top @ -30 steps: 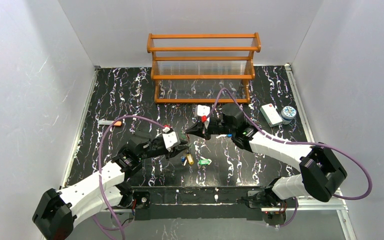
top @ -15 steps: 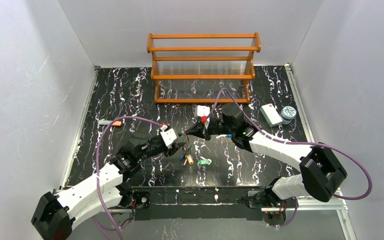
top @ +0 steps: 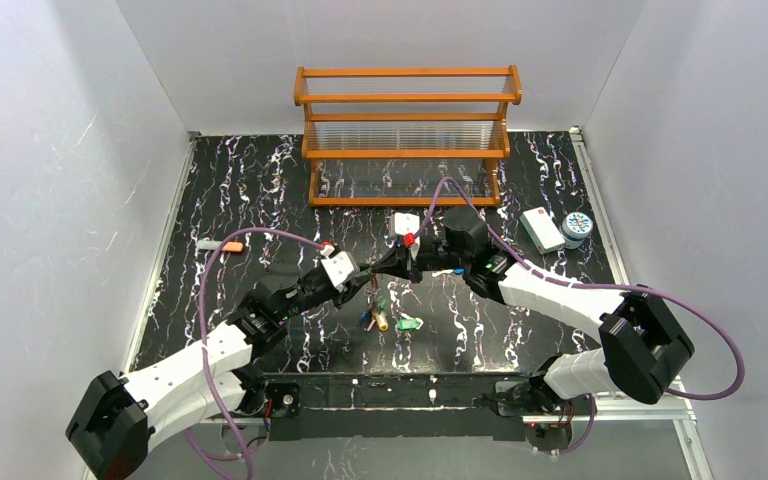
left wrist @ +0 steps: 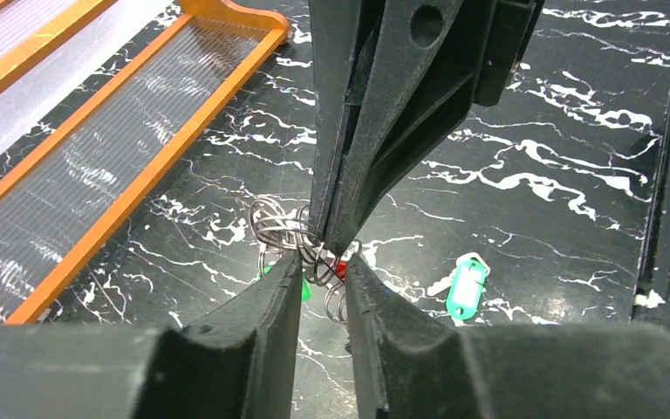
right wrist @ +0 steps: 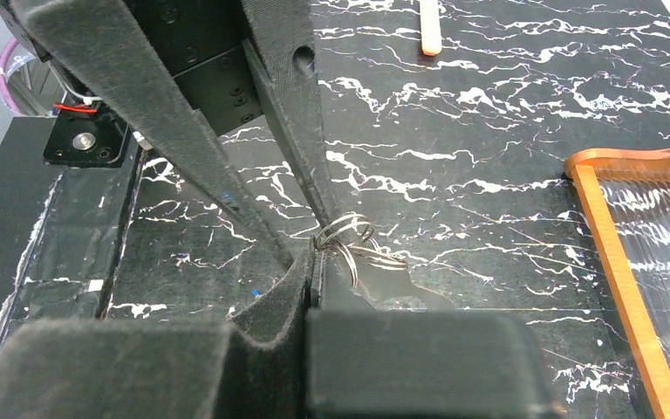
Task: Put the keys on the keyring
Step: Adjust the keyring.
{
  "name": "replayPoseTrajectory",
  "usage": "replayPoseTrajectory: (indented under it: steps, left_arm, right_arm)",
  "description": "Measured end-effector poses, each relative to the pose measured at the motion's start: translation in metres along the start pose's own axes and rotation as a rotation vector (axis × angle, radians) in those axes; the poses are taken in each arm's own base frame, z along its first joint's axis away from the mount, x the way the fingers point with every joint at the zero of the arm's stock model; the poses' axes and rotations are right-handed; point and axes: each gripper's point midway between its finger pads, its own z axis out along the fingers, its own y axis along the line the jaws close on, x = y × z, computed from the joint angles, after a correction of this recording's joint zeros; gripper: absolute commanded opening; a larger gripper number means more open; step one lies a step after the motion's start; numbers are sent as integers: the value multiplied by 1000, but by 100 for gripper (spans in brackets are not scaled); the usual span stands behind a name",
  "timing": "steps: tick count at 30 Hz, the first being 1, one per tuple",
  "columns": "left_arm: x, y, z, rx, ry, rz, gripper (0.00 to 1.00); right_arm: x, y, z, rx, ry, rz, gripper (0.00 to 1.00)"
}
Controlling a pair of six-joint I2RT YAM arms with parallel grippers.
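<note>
The right gripper (left wrist: pixel 327 243) pinches the keyring (left wrist: pixel 268 229) above mid-counter (top: pixel 260 190), the left gripper (left wrist: pixel 323 272) narrowly spread around its coils, while several keys (top: pixel 410 323) hang below.

In the left wrist view, the left fingers (left wrist: pixel 253 349) cover the lower half of the keyring (left wrist: pixel 275 223) tangle. The hanging keys (left wrist: pixel 340 269) show only as red and green slivers in the gap between those fingers. Whether the left fingers touch the wire cannot be told, nor which loop the right fingers (left wrist: pixel 375 131) pinch. In the right wrist view, the right fingers hide the loops' near side, and the rack (right wrist: pixel 615 279) to their right runs off the frame. From above, the wire between both fingertips is too small to make out.
</note>
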Motion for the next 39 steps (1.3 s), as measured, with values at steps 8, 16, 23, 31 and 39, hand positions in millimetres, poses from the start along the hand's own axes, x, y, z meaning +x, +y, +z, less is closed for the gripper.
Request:
replayPoseTrajectory:
  steps: [8,16,23,31,39]
  left_arm:
    - [3,0,1,0,-3,3,0]
    - [7,-1,3,4,8,-12,0]
    - [14,-1,2,-14,34,-53,0]
    - [22,-6,-2,-13,58,-104,0]
    - [33,-1,-5,-74,102,-185,0]
  right_arm:
    - [2,3,0,-16,6,10,1]
    - [8,6,-2,-24,27,30,18]
    - [10,4,-4,-13,33,33,49]
    - [17,-25,-46,110,-62,207,76]
    - [28,-29,-51,178,-38,421,88]
